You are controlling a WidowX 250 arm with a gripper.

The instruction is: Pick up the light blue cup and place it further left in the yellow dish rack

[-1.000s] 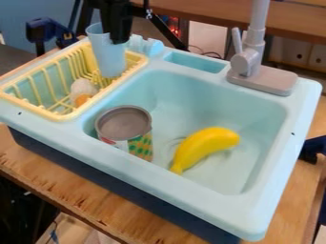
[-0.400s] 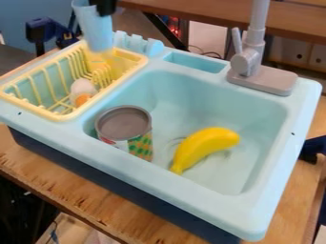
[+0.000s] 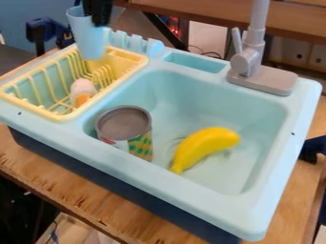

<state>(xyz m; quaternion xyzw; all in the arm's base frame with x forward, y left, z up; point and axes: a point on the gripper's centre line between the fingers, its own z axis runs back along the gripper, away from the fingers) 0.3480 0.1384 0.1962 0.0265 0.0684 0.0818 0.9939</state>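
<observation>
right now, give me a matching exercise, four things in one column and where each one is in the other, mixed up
Things
1. blue cup
2. yellow banana
3. can
4. white and orange item

Places
A. in the basin, at its left side as the camera sees it
B. inside the yellow rack
C. held up at the gripper, over the rack's far end
D. in the basin, between the can and the right wall as the camera sees it

Pairs: 1-C, 2-D, 3-A, 4-B
</observation>
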